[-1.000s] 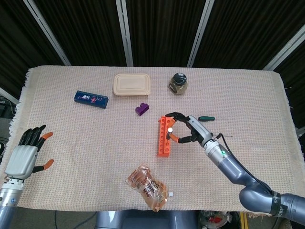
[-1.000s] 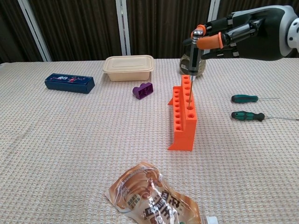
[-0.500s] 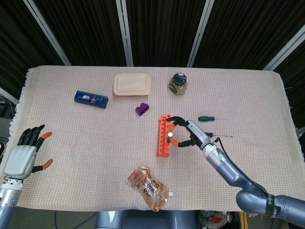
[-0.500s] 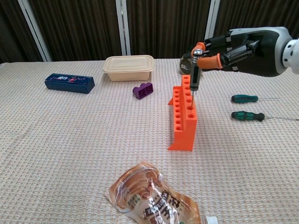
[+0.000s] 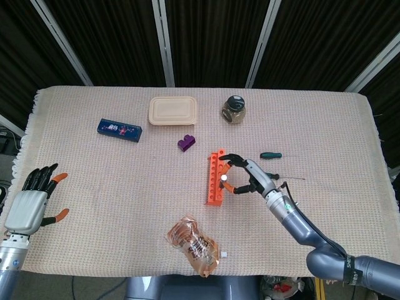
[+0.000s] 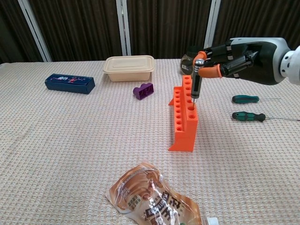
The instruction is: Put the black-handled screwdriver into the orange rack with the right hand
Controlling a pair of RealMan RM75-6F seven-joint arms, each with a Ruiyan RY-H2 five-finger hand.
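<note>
- The left robot hand point(image 5: 30, 203) is seen at the near left edge of the bench point(image 5: 94, 187), its fingers spread and nothing held; no risk is judged to come from it.
- A blue box point(image 6: 69, 83) at the far left carries printing, but it is too small to be read.
- A snack bag point(image 6: 152, 198) at the near edge bears printed characters that cannot be made out.
- The orange rack point(image 6: 184, 115) stands near the middle, unsupported; a sideways push from the tool could probably tip or slide it.
- The black-handled screwdriver point(image 6: 197, 80) is held upright over the rack, its shaft entering a hole in the right-hand row; how deep the tip sits cannot be told. If it were let go while tilted, it might jam or lean out.
- The right robot hand point(image 6: 228, 58) pinches the handle top between thumb and finger, close to the rack; the rack could be knocked when the fingers are spread.
- Two green-handled screwdrivers point(image 6: 247, 108) lie to the right and could be swept by the arm. No writing is legible on them.
</note>
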